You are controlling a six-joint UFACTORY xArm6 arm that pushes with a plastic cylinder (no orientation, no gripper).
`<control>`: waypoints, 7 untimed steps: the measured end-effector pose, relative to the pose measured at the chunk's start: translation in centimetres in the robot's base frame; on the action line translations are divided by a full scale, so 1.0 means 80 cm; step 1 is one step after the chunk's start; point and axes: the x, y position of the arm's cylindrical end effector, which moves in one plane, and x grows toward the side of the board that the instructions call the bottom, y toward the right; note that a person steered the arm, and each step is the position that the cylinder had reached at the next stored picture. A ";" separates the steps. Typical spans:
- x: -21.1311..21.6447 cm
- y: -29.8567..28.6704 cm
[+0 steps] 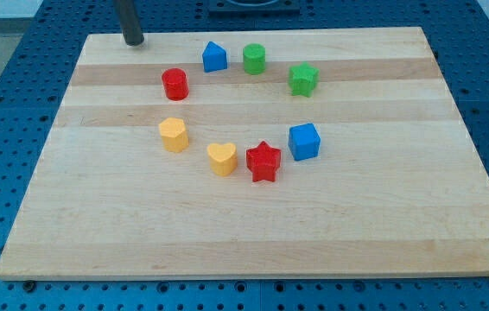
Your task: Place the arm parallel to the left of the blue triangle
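Note:
The blue triangle block [215, 57] stands near the view's top, a little left of centre on the wooden board [253, 225]. My tip [132, 40] rests at the board's top-left edge, well to the left of the blue triangle and slightly higher in the view. A red cylinder [175, 84] sits below and between them. A green cylinder [254, 59] stands just right of the blue triangle.
A green star [304, 79] is at the top right. A blue cube [304, 141], a red star [263, 161], a yellow heart [222, 159] and a yellow hexagonal block [174, 134] form an arc across the middle.

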 end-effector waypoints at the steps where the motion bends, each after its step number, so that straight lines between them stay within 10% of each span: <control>1: 0.002 0.006; 7: 0.043 0.016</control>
